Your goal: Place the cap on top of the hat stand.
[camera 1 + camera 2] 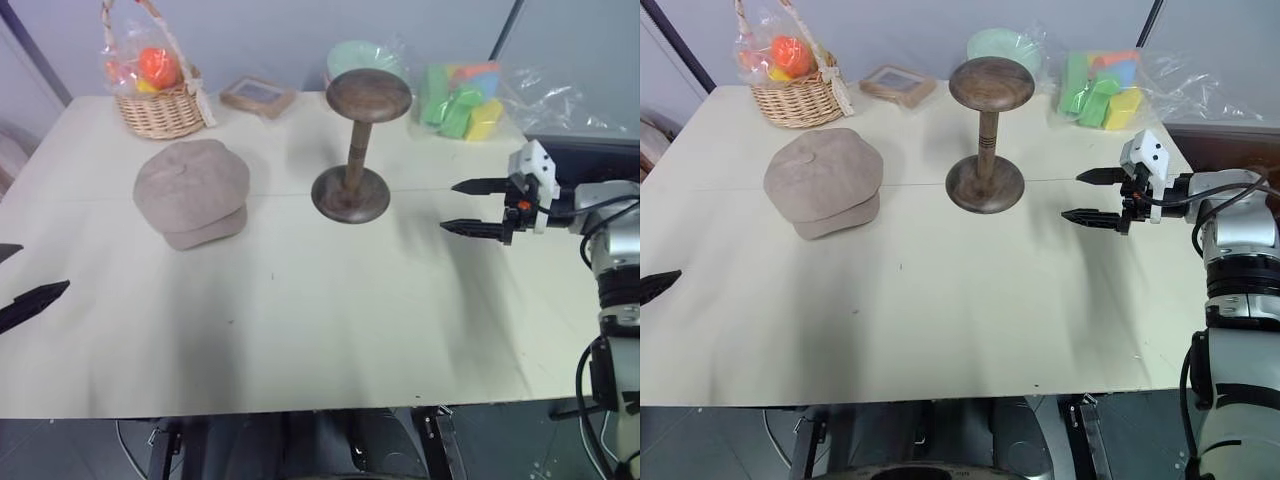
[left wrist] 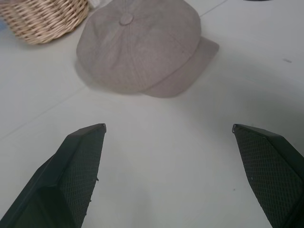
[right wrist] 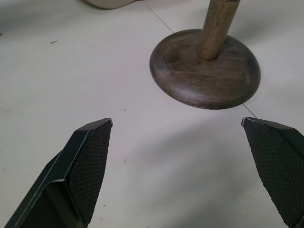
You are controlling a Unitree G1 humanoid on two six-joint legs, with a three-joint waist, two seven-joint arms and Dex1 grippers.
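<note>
On the left edge of the scene the left hand [image 1: 22, 283] is cut off, so little more than a dark fingertip [image 1: 40, 296] shows over the tabletop [image 1: 320, 330]; its wrist view shows both fingers spread wide with nothing between them, pointing toward the cap [image 1: 192, 192]. One cap lies flat on the tabletop, left of centre and toward the far side, brim facing the near edge, apart from everything else. One hat stand [image 1: 357, 150] is upright just right of the cap with a clear gap between them, its rounded top bare. Along the far edge sit one wicker basket [image 1: 160, 105] wrapped in clear film with orange and yellow items inside, probably fruit, one small flat framed thing [image 1: 258, 96], one pale green bowl [image 1: 362, 58] partly hidden behind the stand's top, and one clear bag of coloured blocks [image 1: 462, 100]. At the right, the right hand [image 1: 478, 207] hovers over the tabletop, fingers wide apart and empty, pointing left at the stand's base, well short of it. A wide stretch of open tabletop runs across the whole near half.
</note>
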